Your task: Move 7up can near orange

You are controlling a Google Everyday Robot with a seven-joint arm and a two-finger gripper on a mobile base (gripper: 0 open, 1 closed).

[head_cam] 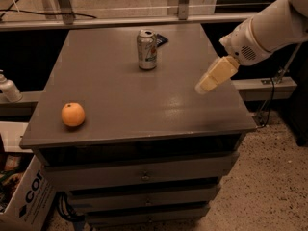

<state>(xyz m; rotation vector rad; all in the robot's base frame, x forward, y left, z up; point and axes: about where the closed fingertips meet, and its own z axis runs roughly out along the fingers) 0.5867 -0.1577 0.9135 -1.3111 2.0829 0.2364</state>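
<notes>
The 7up can (147,49) stands upright near the back middle of the grey cabinet top (130,95), silver with green and red marks. The orange (73,114) rests near the front left corner. My gripper (204,84) hangs over the right side of the top, well to the right of the can and slightly nearer the front, at the end of the white arm (269,30). It holds nothing.
A flat dark packet (161,39) lies just behind the can. A white bottle (8,88) stands on a ledge to the left. A cardboard box (24,196) sits on the floor at lower left. Metal rails run behind the cabinet.
</notes>
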